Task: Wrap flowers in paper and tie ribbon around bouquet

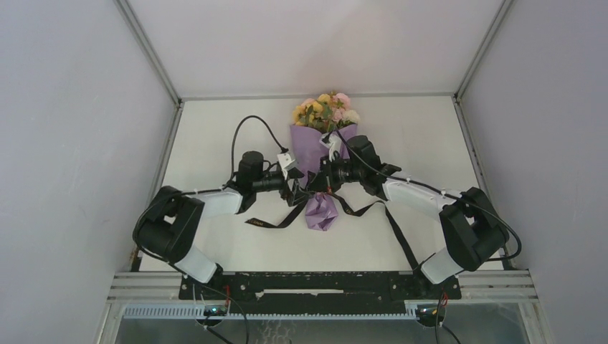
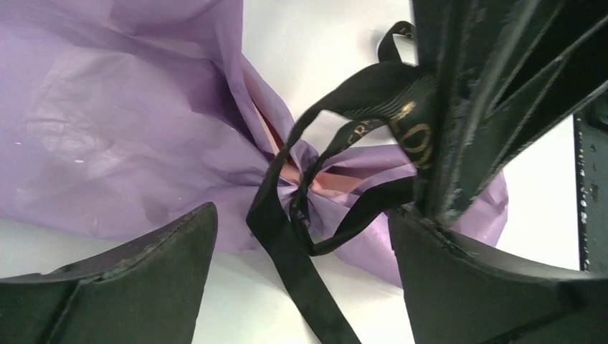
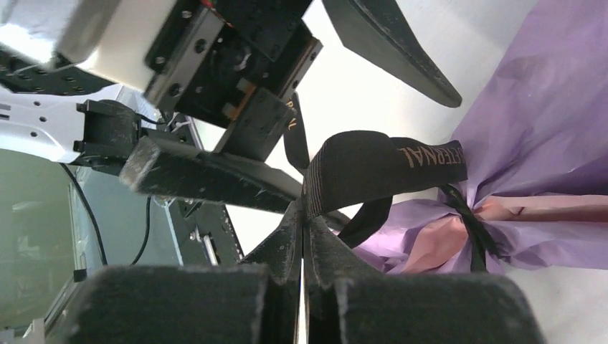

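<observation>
right gripper (image 3: pixel 304 222) pinched on ribbon (image 3: pixel 380 161) loop, left gripper (image 2: pixel 301 218) wide open — knot looks loose, hard tug might undo it, rip paper (image 2: pixel 107 122)

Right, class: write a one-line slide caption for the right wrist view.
Right gripper shut on the ribbon, which cinches the lilac paper at its neck.

the 2 arms are being angled inward; the left gripper (image 2: pixel 302 211) is closing from wide open, the right gripper (image 3: pixel 305 209) clamped tight.
</observation>
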